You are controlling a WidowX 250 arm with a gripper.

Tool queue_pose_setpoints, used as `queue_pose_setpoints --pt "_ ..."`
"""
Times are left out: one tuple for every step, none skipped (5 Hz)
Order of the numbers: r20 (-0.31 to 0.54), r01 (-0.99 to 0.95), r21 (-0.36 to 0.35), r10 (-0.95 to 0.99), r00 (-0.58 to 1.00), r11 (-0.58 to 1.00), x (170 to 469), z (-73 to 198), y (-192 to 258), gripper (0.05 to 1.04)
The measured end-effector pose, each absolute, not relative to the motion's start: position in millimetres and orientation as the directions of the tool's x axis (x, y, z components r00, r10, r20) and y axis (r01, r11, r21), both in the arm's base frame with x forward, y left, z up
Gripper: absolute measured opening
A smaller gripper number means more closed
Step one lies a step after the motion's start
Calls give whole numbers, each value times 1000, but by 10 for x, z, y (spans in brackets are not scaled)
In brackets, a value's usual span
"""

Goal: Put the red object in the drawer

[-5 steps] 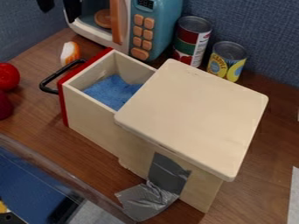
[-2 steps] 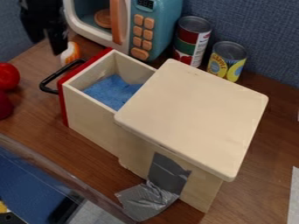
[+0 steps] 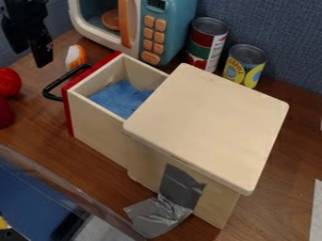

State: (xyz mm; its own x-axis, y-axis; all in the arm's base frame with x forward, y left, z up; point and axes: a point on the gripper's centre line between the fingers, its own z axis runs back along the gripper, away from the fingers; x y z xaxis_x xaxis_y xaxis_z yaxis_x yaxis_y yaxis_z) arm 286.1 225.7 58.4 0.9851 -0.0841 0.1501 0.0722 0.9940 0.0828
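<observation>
The end effector [image 3: 31, 57] has descended from the top edge and shifted toward the left edge, while the red object [image 3: 9, 82] and the drawer [image 3: 94, 113] have kept their places. I read this as the approach phase: the arm's tip now stands nearer the object than the drawer, and the grasp is yet to be made. Its fingers are parted by a visible gap, apparently a moderate opening, with nothing held between them. The red object lies on the tabletop [image 3: 37, 129] at the left edge, beyond the drawer's black handle [image 3: 63, 77]. It is rounded and glossy, bright red with a pale highlight on its upper surface, and partly cut off by the edge. Just below it is a darker red form [image 3: 5, 114], also cut off; whether the two are separate items I cannot tell. The smooth, curved skin may slip if I close off-center, so I would center the fingers over the upper form before lowering. The drawer is pulled out, with blue cloth [image 3: 121, 98] inside, and should receive the object without further opening, provided I lift clear of the handle and front.
</observation>
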Motion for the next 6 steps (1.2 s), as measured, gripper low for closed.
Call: queue_pose_setpoints --pt "138 65 100 -79 987 993 2766 573 2370 1000" --pt "124 63 101 -76 989 993 2668 539 2425 1000" --pt "105 62 99 -73 992 993 2567 497 2471 1000" --pt "95 53 92 -62 994 994 2476 452 2498 1000" --pt "92 46 88 -54 994 995 2438 424 2495 1000" --pt "96 15 95 -24 995 995 2398 414 2546 964"
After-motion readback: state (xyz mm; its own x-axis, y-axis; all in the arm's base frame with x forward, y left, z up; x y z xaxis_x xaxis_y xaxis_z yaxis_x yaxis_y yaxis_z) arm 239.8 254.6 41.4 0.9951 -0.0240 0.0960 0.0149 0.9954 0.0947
